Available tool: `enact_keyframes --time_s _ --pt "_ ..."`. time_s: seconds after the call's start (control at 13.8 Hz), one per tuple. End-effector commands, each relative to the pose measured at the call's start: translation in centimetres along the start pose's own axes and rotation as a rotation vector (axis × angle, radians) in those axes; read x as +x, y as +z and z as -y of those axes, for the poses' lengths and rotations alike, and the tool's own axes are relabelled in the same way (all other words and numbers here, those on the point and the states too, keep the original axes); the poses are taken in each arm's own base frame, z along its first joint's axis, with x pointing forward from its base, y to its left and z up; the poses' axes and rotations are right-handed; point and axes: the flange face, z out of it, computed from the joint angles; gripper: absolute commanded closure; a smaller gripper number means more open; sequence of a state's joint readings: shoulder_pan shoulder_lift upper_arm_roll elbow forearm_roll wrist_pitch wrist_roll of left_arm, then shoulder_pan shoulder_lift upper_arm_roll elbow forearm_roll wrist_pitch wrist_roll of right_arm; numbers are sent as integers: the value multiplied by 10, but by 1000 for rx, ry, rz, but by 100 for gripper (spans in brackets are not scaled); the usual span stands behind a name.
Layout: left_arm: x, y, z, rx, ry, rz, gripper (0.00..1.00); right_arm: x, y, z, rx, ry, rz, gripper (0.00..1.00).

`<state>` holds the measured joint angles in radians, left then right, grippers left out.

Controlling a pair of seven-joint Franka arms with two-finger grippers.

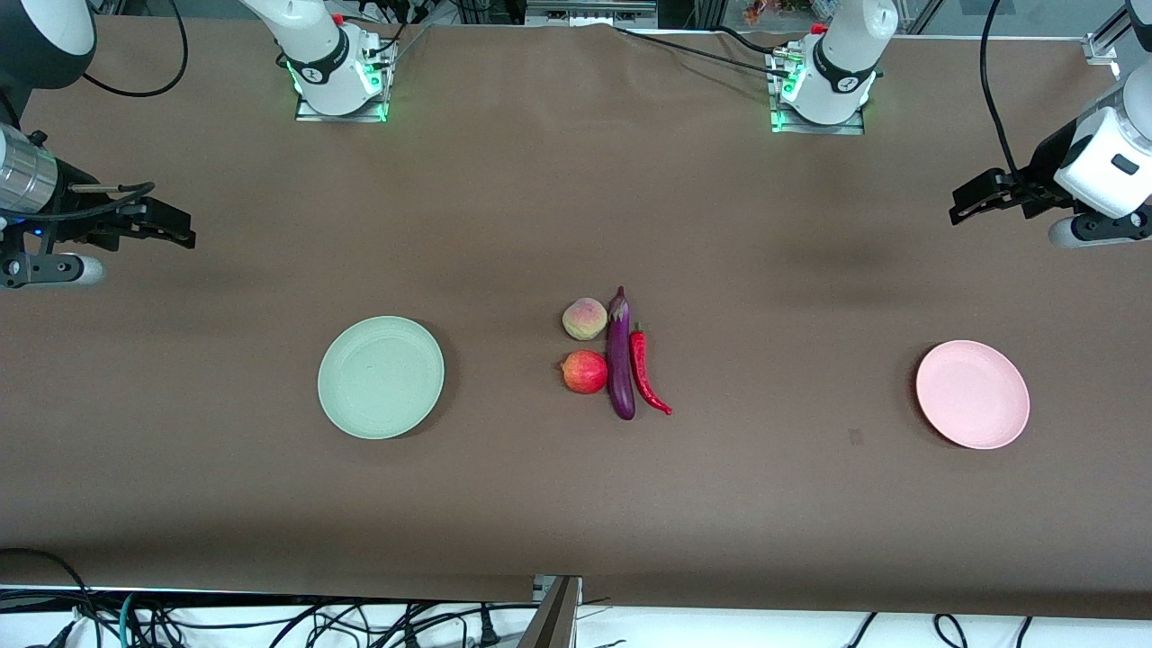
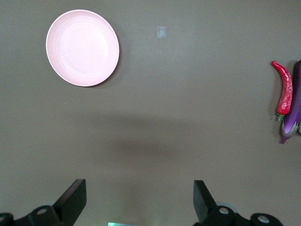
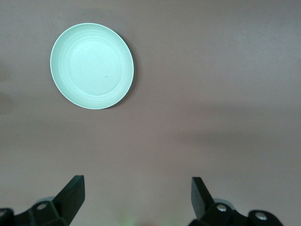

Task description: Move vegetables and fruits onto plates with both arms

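The purple eggplant [image 1: 620,355] lies mid-table, with the red chili pepper [image 1: 644,369] beside it toward the left arm's end. The peach [image 1: 585,319] and the red-orange pomegranate [image 1: 585,372] lie beside it toward the right arm's end, the pomegranate nearer the front camera. The pale green plate [image 1: 381,377] sits toward the right arm's end and the pink plate [image 1: 973,393] toward the left arm's end; both are empty. My left gripper [image 1: 961,209] is open and empty over bare table, and its wrist view shows its fingers apart [image 2: 139,200], the pink plate [image 2: 82,47], chili [image 2: 284,89] and eggplant [image 2: 294,110]. My right gripper [image 1: 180,229] is open and empty [image 3: 138,197], with the green plate [image 3: 91,66] in its wrist view.
The brown table carries a small pale mark [image 1: 855,436] near the pink plate, also seen in the left wrist view [image 2: 161,32]. The arm bases [image 1: 337,81] [image 1: 823,90] stand at the table's back edge. Cables [image 1: 270,621] hang along the front edge.
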<state>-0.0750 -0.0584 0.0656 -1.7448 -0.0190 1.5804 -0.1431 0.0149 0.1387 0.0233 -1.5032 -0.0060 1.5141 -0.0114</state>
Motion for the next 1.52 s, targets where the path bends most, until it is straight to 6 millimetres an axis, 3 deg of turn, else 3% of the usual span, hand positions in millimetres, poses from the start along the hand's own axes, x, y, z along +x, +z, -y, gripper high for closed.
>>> enact_keyframes --time_s 0.0,1.45 --pt "2 -3 2 -7 -1 10 0 2 -5 -3 4 -7 -8 0" --pt "14 12 5 -21 -15 28 0 4 -2 -4 5 -7 -4 0"
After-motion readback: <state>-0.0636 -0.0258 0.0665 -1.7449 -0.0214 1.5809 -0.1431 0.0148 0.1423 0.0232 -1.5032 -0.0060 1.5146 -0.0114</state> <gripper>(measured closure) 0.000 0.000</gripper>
